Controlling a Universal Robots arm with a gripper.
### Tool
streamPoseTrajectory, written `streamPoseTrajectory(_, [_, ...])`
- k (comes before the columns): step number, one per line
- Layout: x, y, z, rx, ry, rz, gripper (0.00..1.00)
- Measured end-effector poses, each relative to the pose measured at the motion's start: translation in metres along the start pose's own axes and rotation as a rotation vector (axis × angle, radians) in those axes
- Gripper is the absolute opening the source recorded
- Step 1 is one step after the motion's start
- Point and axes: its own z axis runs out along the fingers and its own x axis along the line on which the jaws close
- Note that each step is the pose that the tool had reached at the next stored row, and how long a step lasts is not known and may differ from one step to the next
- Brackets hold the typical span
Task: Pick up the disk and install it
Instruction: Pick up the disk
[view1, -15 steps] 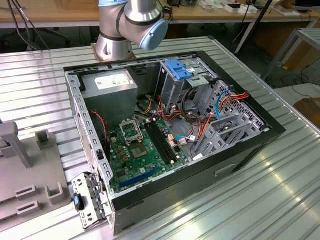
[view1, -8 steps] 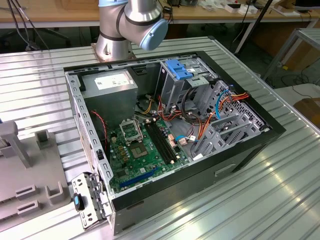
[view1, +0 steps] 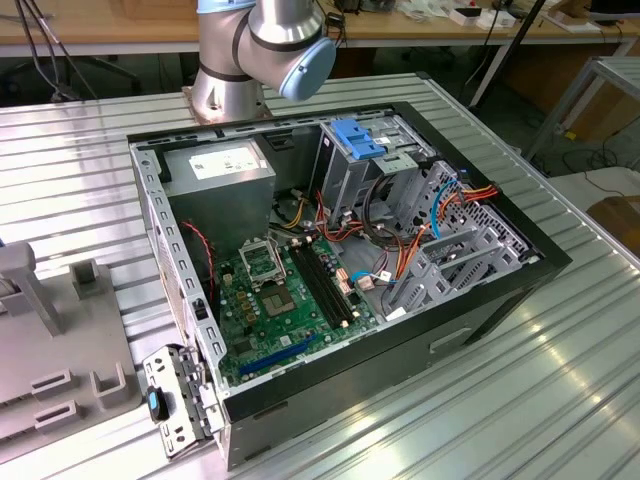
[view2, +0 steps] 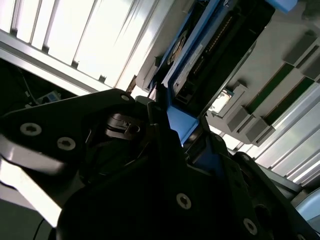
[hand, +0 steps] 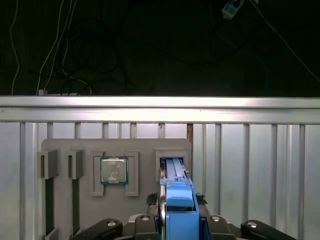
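Ribbed metal tabletop (view1: 540, 400), glare-streaked; wooden desk (view1: 100, 30) behind; cables (hand: 54, 50) over dark floor (hand: 165, 55).

Arm base (view1: 262, 45) upright in exterior view, gripper (hand: 177, 216) w/ tight hold on disk (hand: 174, 182).

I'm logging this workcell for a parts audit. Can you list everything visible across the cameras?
table: one, silver ribbed metal, under everything
computer case: one, black, open, mid-table
motherboard: one, green, on the case floor
power supply: one, grey, in the case's far corner
cables: many, red, orange, blue and black, inside the case
fixture tray: one, grey, on the table at the exterior view's left
processor chip: one, silver, in a tray pocket
memory modules: two, green, in tray slots
disk: one, blue-railed, at the tray slot beside the chip
robot arm: one, grey with a pale blue cap, behind the case
pincer: one, black, shut on the disk
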Motion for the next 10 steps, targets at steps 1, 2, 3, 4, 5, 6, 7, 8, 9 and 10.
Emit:
streamPoseTrajectory(1, [0.0, 0.0, 0.0006, -0.0007, 0.0016, 0.0, 0.37])
streamPoseTrajectory(2, [0.0001, 0.0, 0.002, -0.0014, 0.0033, 0.0, 0.37])
streamPoseTrajectory(3, [0.0, 0.0001, 0.0028, -0.002, 0.0046, 0.0, 0.37])
streamPoseTrajectory(4, [0.0, 0.0001, 0.003, -0.0027, 0.0054, 0.0, 0.37])
streamPoseTrajectory(5, [0.0, 0.0001, 0.003, -0.0027, 0.0054, 0.0, 0.37])
streamPoseTrajectory(6, [0.0, 0.0001, 0.003, -0.0027, 0.0054, 0.0, 0.37])
streamPoseTrajectory(7, [0.0, 0.0001, 0.0031, -0.0027, 0.0054, 0.0, 0.37])
streamPoseTrajectory(8, [0.0, 0.0001, 0.0031, -0.0026, 0.0054, 0.0, 0.37])
streamPoseTrajectory(9, [0.0, 0.0001, 0.0032, -0.0026, 0.0054, 0.0, 0.37])
streamPoseTrajectory(10, [0.0, 0.0001, 0.0031, -0.0026, 0.0054, 0.0, 0.37])
